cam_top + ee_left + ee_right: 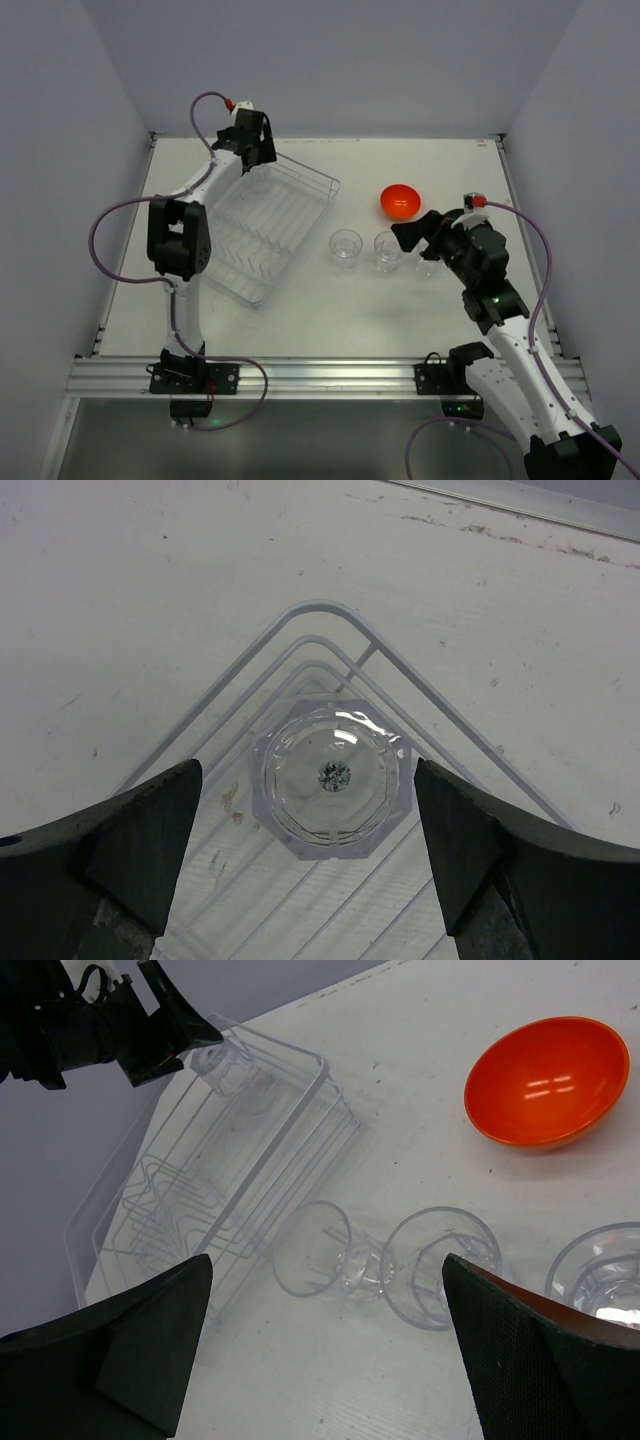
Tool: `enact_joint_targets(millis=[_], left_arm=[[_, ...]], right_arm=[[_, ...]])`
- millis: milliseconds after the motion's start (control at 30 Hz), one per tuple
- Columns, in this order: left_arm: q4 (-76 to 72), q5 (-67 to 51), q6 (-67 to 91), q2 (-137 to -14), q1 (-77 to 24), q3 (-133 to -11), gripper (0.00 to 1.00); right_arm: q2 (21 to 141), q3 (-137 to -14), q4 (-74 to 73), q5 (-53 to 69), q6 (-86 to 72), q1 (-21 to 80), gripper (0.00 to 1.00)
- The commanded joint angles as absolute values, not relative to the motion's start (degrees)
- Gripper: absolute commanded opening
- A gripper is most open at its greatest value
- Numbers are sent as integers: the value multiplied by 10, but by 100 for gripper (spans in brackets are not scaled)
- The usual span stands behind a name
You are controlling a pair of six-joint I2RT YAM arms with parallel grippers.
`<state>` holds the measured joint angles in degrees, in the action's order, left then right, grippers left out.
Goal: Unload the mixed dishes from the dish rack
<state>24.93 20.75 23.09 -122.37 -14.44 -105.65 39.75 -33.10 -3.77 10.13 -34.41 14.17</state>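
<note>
The dish rack [270, 230] lies at the left of the table. One clear tumbler [331, 780] stands in its far corner, also seen from above [258, 181]. My left gripper [308, 815] hovers over it, open, a finger on each side, not touching. Three clear tumblers stand on the table in a row [346, 247], [388, 250], [428, 265]. The orange bowl [400, 201] sits behind them. My right gripper [425, 235] is open and empty above the row; its wrist view shows the tumblers [320, 1250], [440, 1265], [600, 1275] and the bowl [545, 1080]. The plate is out of view.
The rack's wire rim [330, 608] forms a corner around the tumbler. The rack [210, 1190] holds nothing else that I can see. The table's raised back edge [330, 137] and grey walls close in the workspace.
</note>
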Motion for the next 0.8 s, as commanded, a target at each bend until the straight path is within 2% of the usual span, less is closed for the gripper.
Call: enact_joint_targets(millis=[0, 300, 633, 700, 733, 767], left_arm=[[230, 184, 207, -1237, -144, -1082, 91], [205, 163, 206, -1242, -144, -1068, 91], [221, 192, 203, -1265, -145, -1070, 88], [217, 195, 201, -1265, -145, -1066, 85], [216, 195, 200, -1265, -145, -1065, 78], [215, 193, 199, -1264, -146, -1066, 75]], right_arm=[[403, -341, -6, 113, -334, 140, 99], [408, -341, -4, 118, -331, 140, 99], [409, -339, -4, 120, -330, 140, 99], [409, -340, -4, 120, -330, 140, 99], [409, -340, -4, 120, -330, 140, 99], [410, -339, -4, 120, -330, 140, 99]])
